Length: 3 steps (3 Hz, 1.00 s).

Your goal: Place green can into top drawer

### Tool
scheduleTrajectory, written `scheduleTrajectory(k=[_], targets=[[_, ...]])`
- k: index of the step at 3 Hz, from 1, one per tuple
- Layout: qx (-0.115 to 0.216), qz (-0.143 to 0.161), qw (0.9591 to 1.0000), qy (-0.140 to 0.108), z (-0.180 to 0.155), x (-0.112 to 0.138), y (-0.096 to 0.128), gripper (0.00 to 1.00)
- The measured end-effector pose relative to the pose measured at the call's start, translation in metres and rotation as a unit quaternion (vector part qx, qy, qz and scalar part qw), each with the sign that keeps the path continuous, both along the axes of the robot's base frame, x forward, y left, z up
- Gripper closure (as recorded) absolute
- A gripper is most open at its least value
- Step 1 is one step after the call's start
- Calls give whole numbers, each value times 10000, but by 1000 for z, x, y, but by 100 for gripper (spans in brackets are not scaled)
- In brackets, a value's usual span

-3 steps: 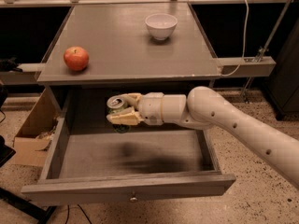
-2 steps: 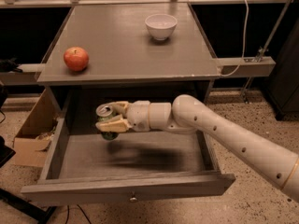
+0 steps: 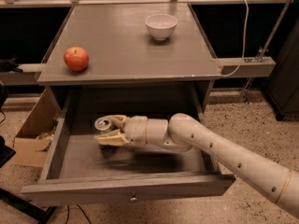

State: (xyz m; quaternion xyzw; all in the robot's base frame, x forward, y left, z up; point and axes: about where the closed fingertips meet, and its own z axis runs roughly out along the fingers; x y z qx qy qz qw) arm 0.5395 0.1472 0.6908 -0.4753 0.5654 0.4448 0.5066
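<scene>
Green can (image 3: pixel 103 123) being released by claw (image 3: pixel 111 130) within open top drawer (image 3: pixel 126 190); apple (image 3: pixel 76 59), white bowl (image 3: pixel 161 26) on tabletop (image 3: pixel 126 55) above

floor (image 3: pixel 233 120): speckled terrazzo | table (image 3: pixel 121 45): grey | cardboard box (image 3: pixel 32 129): left

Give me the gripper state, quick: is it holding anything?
Gripper: letting go of the green can, inside the open top drawer, toward its left side.
</scene>
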Motion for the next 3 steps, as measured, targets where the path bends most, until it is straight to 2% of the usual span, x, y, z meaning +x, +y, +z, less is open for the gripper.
scheduleTrajectory(k=[3], targets=[[10, -78, 10000, -31, -4, -2, 1, 18]])
